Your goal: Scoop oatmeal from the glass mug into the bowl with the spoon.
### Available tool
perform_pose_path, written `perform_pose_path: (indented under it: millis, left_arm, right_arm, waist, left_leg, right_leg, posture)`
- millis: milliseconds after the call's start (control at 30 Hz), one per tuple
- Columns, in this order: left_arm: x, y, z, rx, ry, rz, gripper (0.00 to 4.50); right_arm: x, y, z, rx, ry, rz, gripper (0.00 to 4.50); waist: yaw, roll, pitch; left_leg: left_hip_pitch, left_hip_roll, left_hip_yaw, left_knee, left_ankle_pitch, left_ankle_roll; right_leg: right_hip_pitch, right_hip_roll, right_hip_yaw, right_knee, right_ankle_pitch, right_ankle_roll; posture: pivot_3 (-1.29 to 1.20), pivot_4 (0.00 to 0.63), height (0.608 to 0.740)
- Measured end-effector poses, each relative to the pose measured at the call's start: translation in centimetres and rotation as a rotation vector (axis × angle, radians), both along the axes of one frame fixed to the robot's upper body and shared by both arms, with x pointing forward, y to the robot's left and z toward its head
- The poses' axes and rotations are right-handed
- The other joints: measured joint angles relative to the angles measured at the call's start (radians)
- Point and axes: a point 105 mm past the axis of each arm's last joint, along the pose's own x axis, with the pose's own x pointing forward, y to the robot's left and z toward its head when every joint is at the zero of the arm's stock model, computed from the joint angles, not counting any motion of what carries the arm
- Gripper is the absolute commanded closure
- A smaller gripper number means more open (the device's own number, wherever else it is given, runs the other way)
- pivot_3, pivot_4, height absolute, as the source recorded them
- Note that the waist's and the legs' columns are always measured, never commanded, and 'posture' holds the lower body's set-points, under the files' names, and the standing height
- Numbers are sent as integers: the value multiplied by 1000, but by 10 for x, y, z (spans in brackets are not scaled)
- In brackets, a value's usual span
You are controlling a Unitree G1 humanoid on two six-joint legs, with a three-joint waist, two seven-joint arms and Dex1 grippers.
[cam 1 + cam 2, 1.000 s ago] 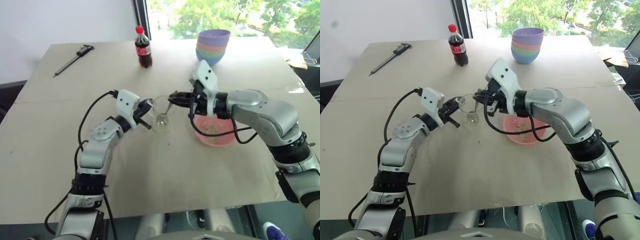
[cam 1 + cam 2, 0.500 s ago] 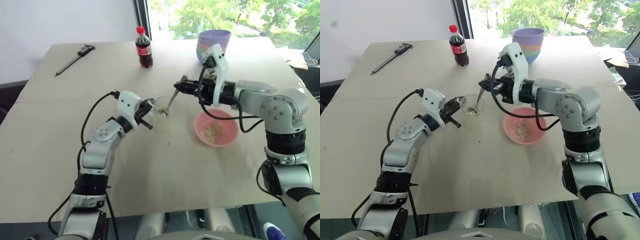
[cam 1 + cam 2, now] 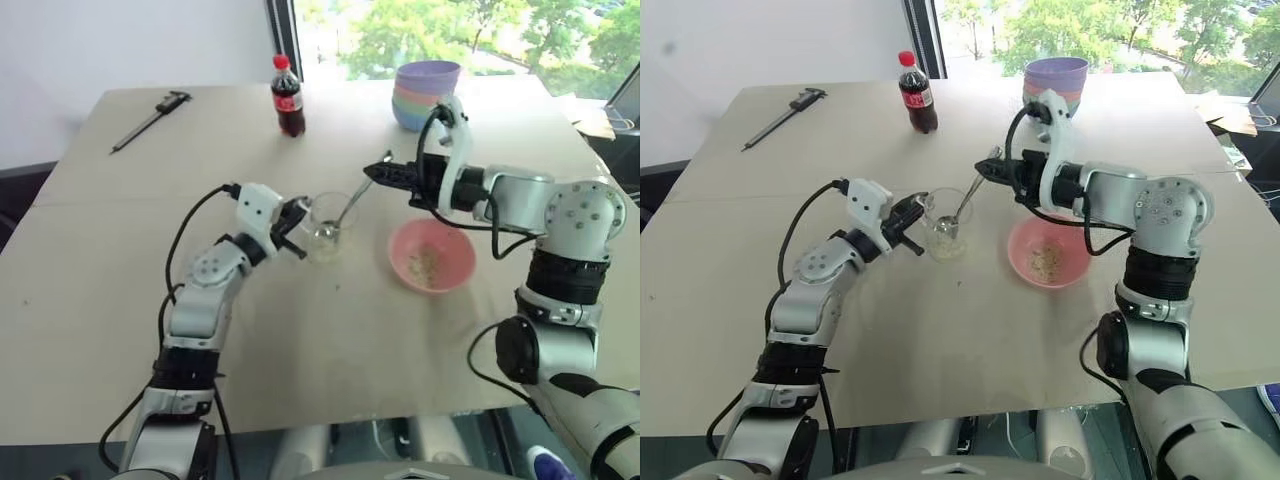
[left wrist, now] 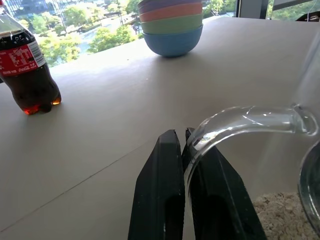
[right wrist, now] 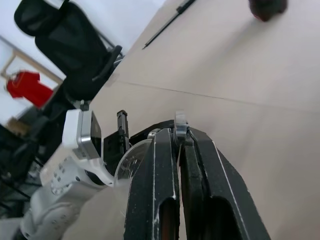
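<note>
The glass mug [image 3: 320, 238] stands upright at mid-table, a little oatmeal [image 4: 278, 220] lying in its bottom. My left gripper [image 3: 297, 217] is shut on the mug's handle [image 4: 241, 117], reaching in from the mug's left. Up and to the right of the mug, my right gripper [image 3: 384, 173] is shut on the top of the spoon's handle [image 5: 180, 126]. The spoon [image 3: 351, 203] slants down to the left, its rounded end inside the mug. The pink bowl [image 3: 450, 274] sits just right of the mug, below my right forearm, with a small heap of oatmeal [image 3: 427, 263] in it.
A cola bottle [image 3: 287, 95] stands behind the mug. A stack of pastel bowls [image 3: 427, 92] sits at the back right, and a dark caliper [image 3: 148, 118] lies at the back left. A black chair [image 5: 75, 55] stands beyond the table's left edge.
My right gripper has risen and drawn away to the right with the spoon while its wrist rolled; the spoon now leans more, its end still in the mug. The left gripper kept still.
</note>
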Motion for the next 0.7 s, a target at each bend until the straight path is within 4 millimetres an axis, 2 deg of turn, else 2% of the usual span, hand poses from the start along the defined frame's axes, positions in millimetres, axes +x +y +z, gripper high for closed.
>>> perform_pose_path:
  millis: [333, 700]
  left_arm:
    - [4, -5, -2, 3, -67, 19, 4481]
    - [6, -5, -6, -8, -94, 30, 4481]
  right_arm:
    - [14, -23, -2, 136, 155, -92, 4500]
    - [14, -44, 8, 244, 178, -136, 4500]
  waist:
    - [-1, 1, -2]
    - [-1, 2, -2]
  left_leg:
    - [3, 0, 2, 0, 0, 0]
    - [10, 0, 4, 0, -2, 5]
  right_leg:
    - [2, 0, 2, 4, 0, 0]
    - [7, 2, 4, 5, 0, 0]
  posture:
    - [0, 150, 740]
    - [0, 150, 740]
